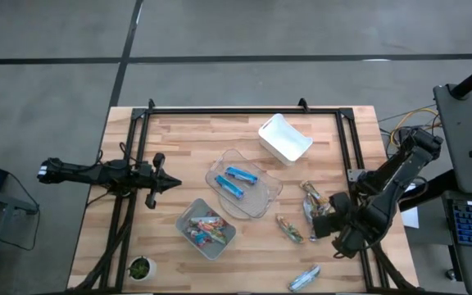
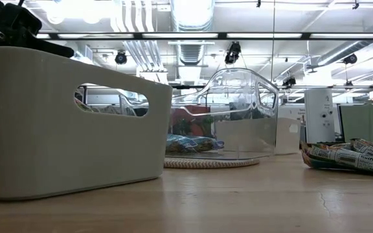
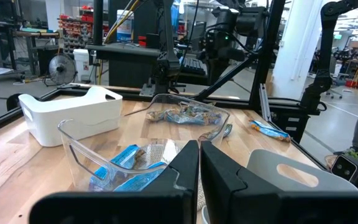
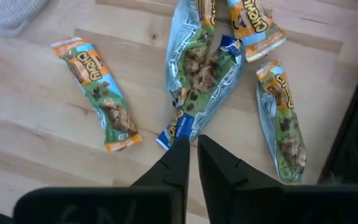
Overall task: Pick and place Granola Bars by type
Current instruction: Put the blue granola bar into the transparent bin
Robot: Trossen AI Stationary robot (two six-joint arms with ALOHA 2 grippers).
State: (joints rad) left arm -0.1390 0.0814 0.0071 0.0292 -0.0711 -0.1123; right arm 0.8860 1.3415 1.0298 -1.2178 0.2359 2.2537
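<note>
Nearest to right gripper [image 4: 191, 146], fingers nearly together: greenish-brown bar [image 4: 201, 78], long axis running straight ahead.

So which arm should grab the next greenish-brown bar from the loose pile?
Right. The right gripper hangs directly over the greenish-brown bars at the table's right side, fingers nearly together. The left gripper sits across the table beyond the clear bin, which holds blue bars.

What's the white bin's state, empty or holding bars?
Empty as far as visible: the high view shows the white bin with a bare white interior, no bars.
</note>
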